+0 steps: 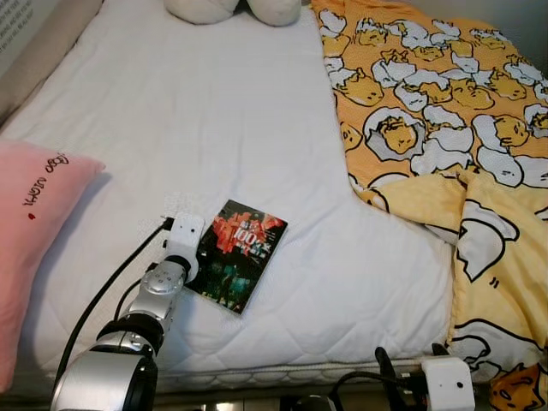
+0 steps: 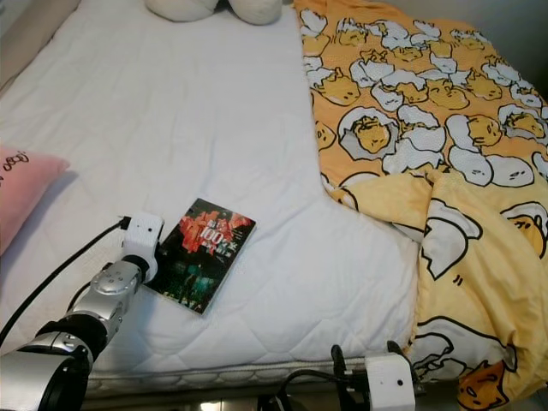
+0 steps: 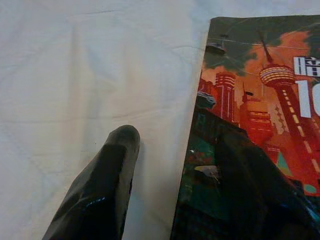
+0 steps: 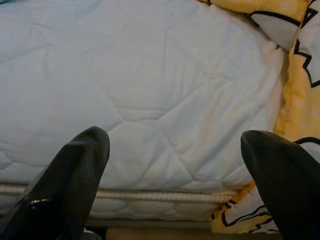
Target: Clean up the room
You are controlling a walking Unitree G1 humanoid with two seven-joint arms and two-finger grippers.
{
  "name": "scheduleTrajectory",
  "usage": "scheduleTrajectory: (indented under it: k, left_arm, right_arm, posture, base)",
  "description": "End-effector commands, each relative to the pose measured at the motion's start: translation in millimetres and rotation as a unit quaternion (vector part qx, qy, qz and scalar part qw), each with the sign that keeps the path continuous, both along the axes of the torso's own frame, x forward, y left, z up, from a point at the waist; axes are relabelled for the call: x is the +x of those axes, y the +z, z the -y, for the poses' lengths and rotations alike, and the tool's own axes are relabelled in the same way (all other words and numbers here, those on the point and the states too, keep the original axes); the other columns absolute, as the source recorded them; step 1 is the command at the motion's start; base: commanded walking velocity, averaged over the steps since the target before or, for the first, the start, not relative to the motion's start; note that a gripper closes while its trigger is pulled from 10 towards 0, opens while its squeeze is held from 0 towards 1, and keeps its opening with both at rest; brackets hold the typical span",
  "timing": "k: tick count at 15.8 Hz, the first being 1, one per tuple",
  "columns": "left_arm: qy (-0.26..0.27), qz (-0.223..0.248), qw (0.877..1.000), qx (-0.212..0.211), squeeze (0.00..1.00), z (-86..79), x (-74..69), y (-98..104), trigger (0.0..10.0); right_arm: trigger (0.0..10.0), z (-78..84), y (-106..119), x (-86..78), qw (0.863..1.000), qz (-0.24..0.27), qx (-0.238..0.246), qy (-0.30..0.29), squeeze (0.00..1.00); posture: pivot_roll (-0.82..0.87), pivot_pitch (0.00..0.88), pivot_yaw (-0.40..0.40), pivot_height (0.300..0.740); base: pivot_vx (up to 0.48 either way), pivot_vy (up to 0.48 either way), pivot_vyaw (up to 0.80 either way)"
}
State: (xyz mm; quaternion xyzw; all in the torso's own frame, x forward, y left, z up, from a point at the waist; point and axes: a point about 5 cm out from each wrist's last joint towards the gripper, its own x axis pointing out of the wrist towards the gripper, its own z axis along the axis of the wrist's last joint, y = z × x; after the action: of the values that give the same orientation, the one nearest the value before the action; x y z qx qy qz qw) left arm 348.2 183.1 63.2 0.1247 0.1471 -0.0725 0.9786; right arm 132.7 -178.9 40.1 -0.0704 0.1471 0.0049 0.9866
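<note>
At the near edge of the bed (image 1: 257,128), low in front of me, my right gripper (image 4: 175,165) hangs with its two black fingers spread wide apart and nothing between them. It points at the side of the white quilted mattress, just beside the corner where the yellow blanket (image 1: 445,128) falls over the edge.

A little farther in, my left arm reaches forward over the mattress, bent at the elbow, with a black cable running along it. My left gripper (image 3: 175,175) is at the near left corner of the book (image 1: 237,253). One finger (image 3: 100,190) lies on the white sheet just beside the book's edge, and the other lies on top of the dark cover. The fingers are apart, one on each side of that edge, and they are not closed on the book.

The book lies flat on the sheet, turned at an angle, near the front of the bed and between the pink pillow (image 1: 38,240) on my left and the yellow blanket on my right. Its cover shows red towers. The blanket is printed with a cartoon pattern and covers the right side of the bed. At the far end, two white cushions (image 1: 231,8) rest against the head of the bed.
</note>
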Motion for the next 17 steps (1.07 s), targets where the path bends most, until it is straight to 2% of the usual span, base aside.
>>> scheduleTrajectory:
  k: [1,4,6,7,8,11,12,13,14,15,16,17]
  left_arm:
    - [-0.024,-0.036,0.999,-0.021,0.00,6.5,-11.0,-16.7,10.0]
    - [-0.065,-0.022,0.996,-0.060,0.00,10.9,-11.6,-13.0,10.0]
    - [-0.124,-0.065,0.989,-0.056,0.00,18.3,-24.8,-28.7,10.0]
    - [-0.147,-0.097,0.981,-0.077,0.00,21.5,-32.9,-38.2,10.0]
    - [-0.155,-0.106,0.978,-0.095,0.00,23.3,-35.1,-40.0,10.0]
    - [-0.173,-0.100,0.974,-0.107,0.00,26.6,-36.1,-38.9,10.0]
    - [-0.209,-0.133,0.964,-0.095,0.00,40.1,-46.6,-50.7,10.0]
    - [-0.214,-0.189,0.955,-0.080,0.00,50.6,-60.6,-68.4,10.0]
    - [-0.207,-0.214,0.951,-0.084,0.00,55.0,-66.7,-75.8,10.0]
    - [-0.184,-0.258,0.939,-0.134,0.00,71.3,-79.4,-87.9,0.0]
    - [-0.185,-0.258,0.938,-0.143,0.00,76.2,-81.0,-88.8,0.0]
    - [-0.178,-0.244,0.943,-0.142,0.00,85.1,-79.7,-87.4,0.0]
  right_arm:
    - [10.0,2.8,-1.0,-5.4,1.000,-0.013,0.002,0.000,0.00]
    - [10.0,7.2,-2.0,-6.7,1.000,-0.017,-0.002,-0.003,0.00]
    - [10.0,7.3,-3.4,-7.5,1.000,-0.021,-0.002,0.000,0.00]
    - [10.0,6.8,-4.3,-7.2,1.000,-0.023,-0.001,0.003,0.00]
    - [10.0,7.0,-4.9,-6.7,1.000,-0.024,-0.002,0.005,0.00]
    - [10.0,10.7,-6.6,-3.6,1.000,-0.026,-0.004,0.008,0.00]
    - [10.0,11.5,-8.0,-2.5,0.999,-0.029,-0.007,0.012,0.00]
    - [10.0,10.9,-9.2,-1.4,0.999,-0.031,-0.006,0.015,0.00]
    - [10.0,10.4,-9.8,-0.9,0.999,-0.032,-0.006,0.016,0.00]
    - [10.0,8.8,-10.9,1.1,0.999,-0.032,-0.005,0.019,0.00]
    - [10.0,8.5,-11.0,1.8,0.999,-0.032,-0.005,0.019,0.00]
    - [10.0,8.4,-10.4,5.1,0.999,-0.028,-0.005,0.019,0.00]
  posture:
    - [-0.11,0.258,-0.086,0.740]
    - [-0.10,0.253,-0.086,0.740]
    - [-0.10,0.252,-0.087,0.740]
    - [-0.09,0.250,-0.090,0.740]
    - [-0.09,0.247,-0.091,0.740]
    - [-0.07,0.243,-0.096,0.740]
    - [-0.07,0.242,-0.098,0.740]
    - [-0.06,0.242,-0.099,0.740]
    - [-0.06,0.242,-0.099,0.740]
    - [-0.06,0.242,-0.099,0.740]
    - [-0.06,0.242,-0.099,0.740]
    - [-0.06,0.240,-0.097,0.740]
  base:
    - [0.000,0.000,0.00]
    - [0.000,0.000,0.00]
    - [0.000,0.000,0.00]
    - [0.000,0.000,0.00]
    - [0.000,0.000,0.00]
    - [0.000,0.000,0.00]
    - [0.000,0.000,0.00]
    - [0.000,0.000,0.00]
    - [0.000,0.000,0.00]
    - [0.000,0.000,0.00]
    - [0.000,0.000,0.00]
    - [0.000,0.000,0.00]
